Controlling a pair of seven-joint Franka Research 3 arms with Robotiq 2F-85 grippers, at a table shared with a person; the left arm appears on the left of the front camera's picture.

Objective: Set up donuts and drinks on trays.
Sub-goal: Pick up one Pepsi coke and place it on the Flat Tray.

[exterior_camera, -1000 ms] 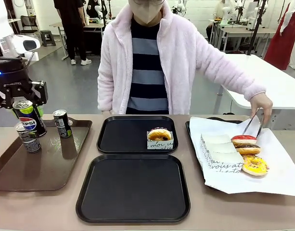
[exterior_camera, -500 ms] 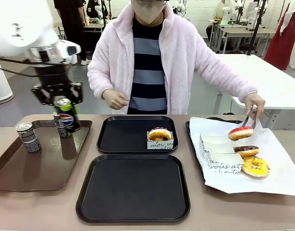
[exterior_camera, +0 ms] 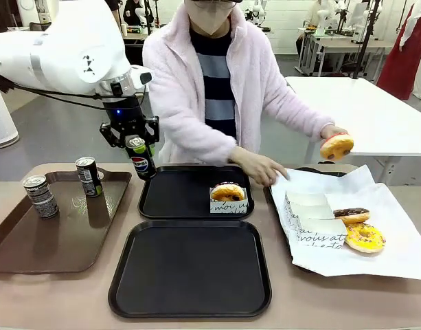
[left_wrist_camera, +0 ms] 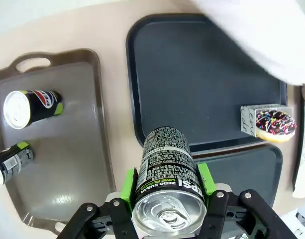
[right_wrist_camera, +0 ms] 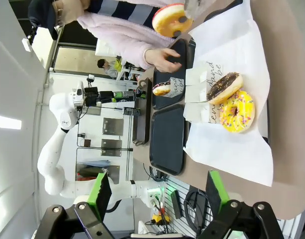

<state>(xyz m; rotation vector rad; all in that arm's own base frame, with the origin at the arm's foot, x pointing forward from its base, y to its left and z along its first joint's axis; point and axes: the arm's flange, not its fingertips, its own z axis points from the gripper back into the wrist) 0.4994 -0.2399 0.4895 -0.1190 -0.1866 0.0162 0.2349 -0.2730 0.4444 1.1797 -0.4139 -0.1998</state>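
Observation:
My left gripper (exterior_camera: 137,152) is shut on a Pepsi can (exterior_camera: 141,167) and holds it in the air over the left edge of the far black tray (exterior_camera: 176,196). In the left wrist view the can (left_wrist_camera: 164,159) sits between the green pads of the gripper (left_wrist_camera: 166,181), above that tray (left_wrist_camera: 202,74). A sleeved donut (exterior_camera: 228,195) stands at the tray's right side. The near black tray (exterior_camera: 189,268) is bare. Two more cans (exterior_camera: 88,177) (exterior_camera: 40,196) stand on the brown tray (exterior_camera: 31,240). My right gripper (right_wrist_camera: 158,194) is open with nothing between its fingers.
The person holds a donut (exterior_camera: 336,146) up at the right, and the other hand (exterior_camera: 262,168) rests at the edge of the white paper (exterior_camera: 395,240). On the paper lie a chocolate donut (exterior_camera: 352,215), a yellow donut (exterior_camera: 365,237) and paper sleeves (exterior_camera: 313,213).
My left gripper has carried the Pepsi can rightwards from over the brown tray to the far black tray's left edge. The person lifted a donut off the paper and reached the other hand forward.

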